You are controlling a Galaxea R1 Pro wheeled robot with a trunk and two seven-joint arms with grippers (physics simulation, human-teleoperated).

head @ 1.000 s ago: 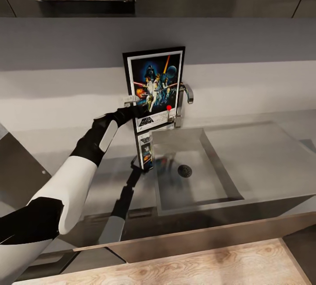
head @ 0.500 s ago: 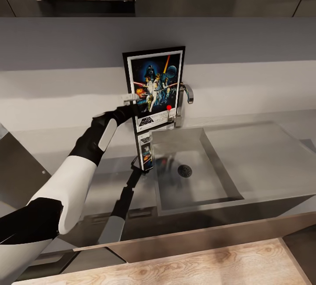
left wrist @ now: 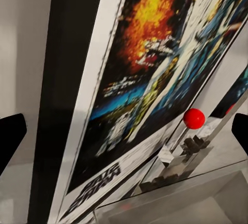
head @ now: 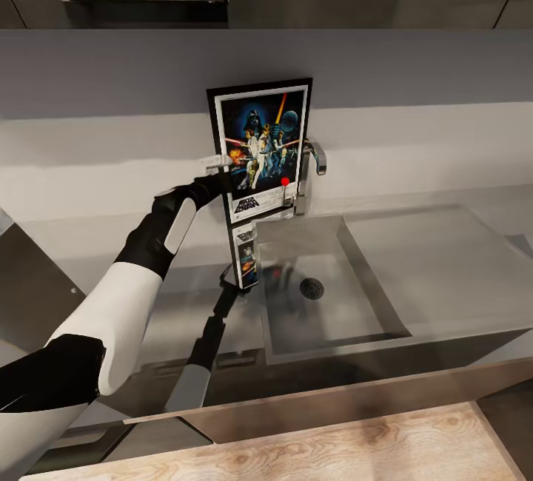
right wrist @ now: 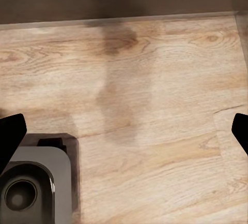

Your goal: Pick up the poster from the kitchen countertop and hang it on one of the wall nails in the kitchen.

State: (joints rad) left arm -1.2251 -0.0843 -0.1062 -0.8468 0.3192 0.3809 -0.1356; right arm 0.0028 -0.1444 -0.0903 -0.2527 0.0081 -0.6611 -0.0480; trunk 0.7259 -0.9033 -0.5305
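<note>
Poster (head: 260, 148): upright at frame centre on the kitchen countertop (head: 444, 259), against the wall, just left of the chrome tap (head: 309, 170). Left gripper (head: 222, 164): at the poster's left edge, fingers spread wide with the frame between them. Right gripper (right wrist: 124, 131): spread wide over wood floor (right wrist: 155, 79).

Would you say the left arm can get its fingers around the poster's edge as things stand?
Probably yes: the left gripper is open at the poster's left edge, with nothing between them; the tap stands on the other side.
</note>
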